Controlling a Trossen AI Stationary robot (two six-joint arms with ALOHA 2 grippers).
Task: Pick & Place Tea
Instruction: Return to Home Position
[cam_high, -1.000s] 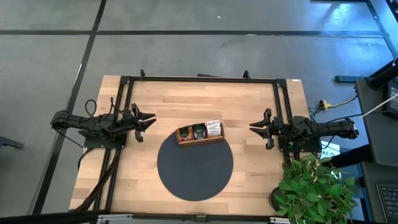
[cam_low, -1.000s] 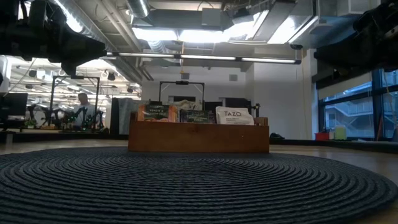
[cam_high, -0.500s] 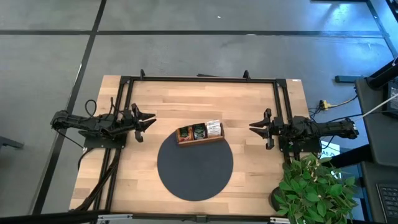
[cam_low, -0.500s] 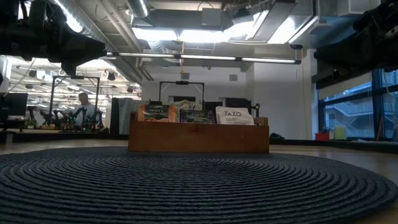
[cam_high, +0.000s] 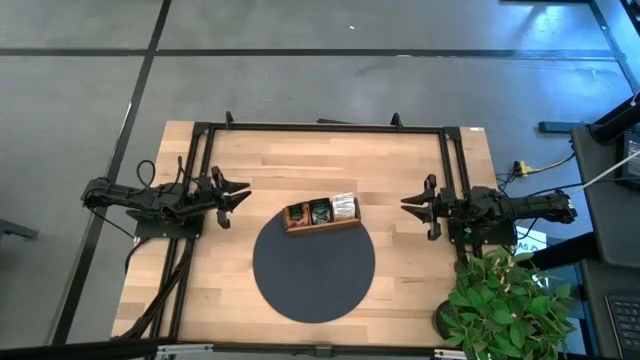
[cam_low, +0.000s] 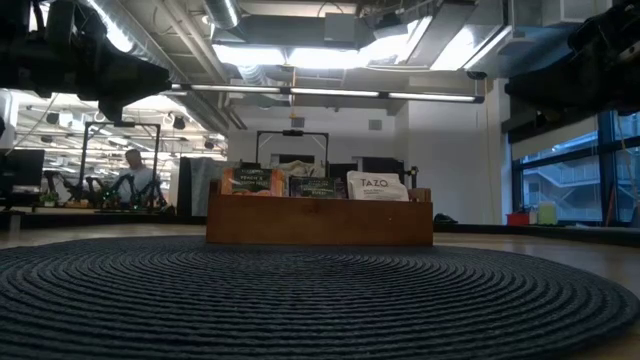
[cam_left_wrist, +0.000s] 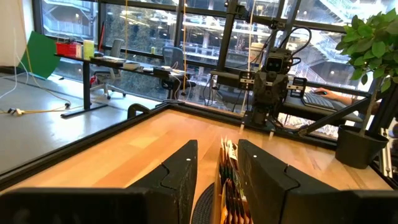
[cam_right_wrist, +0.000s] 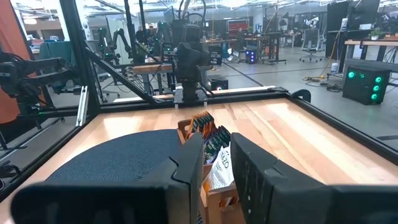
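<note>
A brown wooden tray (cam_high: 322, 222) stands on the far rim of the round dark mat (cam_high: 313, 265). Tea sachets stand upright in its three compartments: orange ones (cam_low: 252, 180), dark ones (cam_low: 317, 186) and white ones (cam_low: 377, 186). My left gripper (cam_high: 243, 195) hovers level above the table, left of the tray, open and pointing at it. My right gripper (cam_high: 405, 205) hovers level to the tray's right, also open and pointing at it. In each wrist view the tray with its sachets (cam_left_wrist: 228, 177) (cam_right_wrist: 213, 146) shows through the gap between the fingers, well ahead of them.
A black metal frame (cam_high: 320, 127) runs along the table's far edge and sides. A potted plant (cam_high: 505, 300) stands at the near right corner. Bare wood lies between each gripper and the tray. A person (cam_low: 133, 172) sits far back in the room.
</note>
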